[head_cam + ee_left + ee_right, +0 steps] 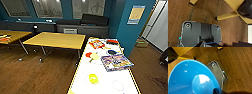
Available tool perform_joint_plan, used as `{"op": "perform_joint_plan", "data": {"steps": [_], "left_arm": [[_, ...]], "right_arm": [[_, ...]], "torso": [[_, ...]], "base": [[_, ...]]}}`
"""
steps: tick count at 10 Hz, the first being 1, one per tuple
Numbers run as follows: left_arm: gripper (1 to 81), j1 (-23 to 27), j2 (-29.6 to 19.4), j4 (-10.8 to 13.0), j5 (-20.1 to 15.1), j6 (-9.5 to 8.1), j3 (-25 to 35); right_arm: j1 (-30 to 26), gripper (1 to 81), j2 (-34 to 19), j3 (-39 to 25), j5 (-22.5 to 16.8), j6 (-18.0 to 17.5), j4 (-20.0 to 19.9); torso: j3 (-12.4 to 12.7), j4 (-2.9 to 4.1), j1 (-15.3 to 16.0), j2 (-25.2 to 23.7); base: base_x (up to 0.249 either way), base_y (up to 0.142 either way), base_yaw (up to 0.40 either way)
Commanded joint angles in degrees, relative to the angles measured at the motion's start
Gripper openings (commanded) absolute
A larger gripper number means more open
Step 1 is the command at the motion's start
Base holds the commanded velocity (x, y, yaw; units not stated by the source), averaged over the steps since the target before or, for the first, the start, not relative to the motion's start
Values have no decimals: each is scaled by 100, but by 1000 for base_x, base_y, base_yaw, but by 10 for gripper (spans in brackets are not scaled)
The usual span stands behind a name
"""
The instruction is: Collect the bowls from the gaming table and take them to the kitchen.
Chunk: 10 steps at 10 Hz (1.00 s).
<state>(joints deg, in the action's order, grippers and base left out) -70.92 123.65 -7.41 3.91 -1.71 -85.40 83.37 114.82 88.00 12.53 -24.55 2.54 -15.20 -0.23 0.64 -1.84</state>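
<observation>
Filling the right wrist view, close up: a blue bowl (193, 78), glossy, hollow side toward the camera, above the brown wood floor (238, 69). Looks carried by the right gripper, a dark bit at the rim perhaps a finger, though impossible to tell for sure whether closed on it. Left gripper: impossible to tell open or closed, with only floor and yellow table legs (226, 16) below.

Out ahead, on the long white table (82, 75): a yellow bowl (93, 78) nearest, a red-orange one (88, 54) and a pale yellow one (95, 56) further along, a dark blue one (111, 52) just beyond the colourful game box (116, 62). Faint round outline near the close edge (118, 85), too blurred to name.

Probably light, stiff plastic, slick under the fingers. Best taken by pinching the rim, one finger inside and one outside. Hardly fragile, but liable to skid on the glossy top or tip if nudged
</observation>
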Motion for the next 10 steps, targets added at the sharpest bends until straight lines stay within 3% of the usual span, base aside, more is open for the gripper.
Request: {"op": "perform_joint_plan", "data": {"steps": [1,3,4,5,10], "left_arm": [[811,715,-972,-76,-49,-810,1049],[811,1065,-1288,-85,-49,-1600,1349],[811,1311,-1481,-76,-74,-2172,1367],[811,1566,-1597,-50,-118,-2308,1403],[811,2989,-1316,231,-1270,-2317,1534]], "right_arm": [[70,10,-168,109,2,21,159],[307,10,51,286,337,21,159],[360,10,157,304,382,3,142],[361,10,210,322,408,12,151],[211,10,474,497,469,29,239]], "torso": [[0,0,0,0],[0,0,0,0],[0,0,0,0],[0,0,0,0],[0,0,0,0]], "base": [[0,0,0],[0,0,0],[0,0,0],[0,0,0],[0,0,0]]}}
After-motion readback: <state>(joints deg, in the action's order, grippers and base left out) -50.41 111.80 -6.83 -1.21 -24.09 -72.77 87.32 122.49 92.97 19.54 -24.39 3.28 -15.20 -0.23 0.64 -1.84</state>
